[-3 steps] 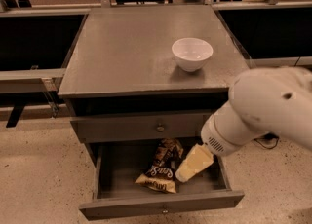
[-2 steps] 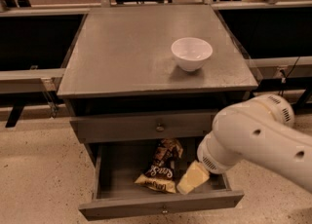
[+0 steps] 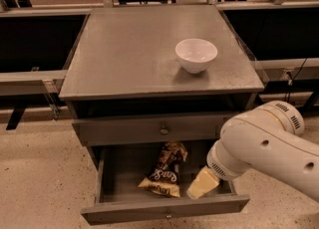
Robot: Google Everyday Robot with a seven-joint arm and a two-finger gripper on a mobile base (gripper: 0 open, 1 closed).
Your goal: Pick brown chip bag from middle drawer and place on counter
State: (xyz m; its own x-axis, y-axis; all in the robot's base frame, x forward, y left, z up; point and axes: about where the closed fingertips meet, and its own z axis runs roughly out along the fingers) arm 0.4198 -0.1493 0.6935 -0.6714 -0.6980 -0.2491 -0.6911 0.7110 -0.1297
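Observation:
The brown chip bag lies flat inside the open middle drawer, near its centre, with white lettering showing. My gripper is a pale yellow wedge reaching down into the drawer just right of the bag, close to it; I cannot tell whether it touches the bag. My white arm comes in from the right and hides the drawer's right part. The grey counter is the cabinet's top surface.
A white bowl stands on the counter's right side. The upper knobbed drawer front is closed above the open drawer. Dark rails and shelving flank the cabinet on both sides. Speckled floor lies in front.
My arm has swung lower and the gripper has sunk deeper into the drawer, staying right of the bag. The bag and bowl have not moved.

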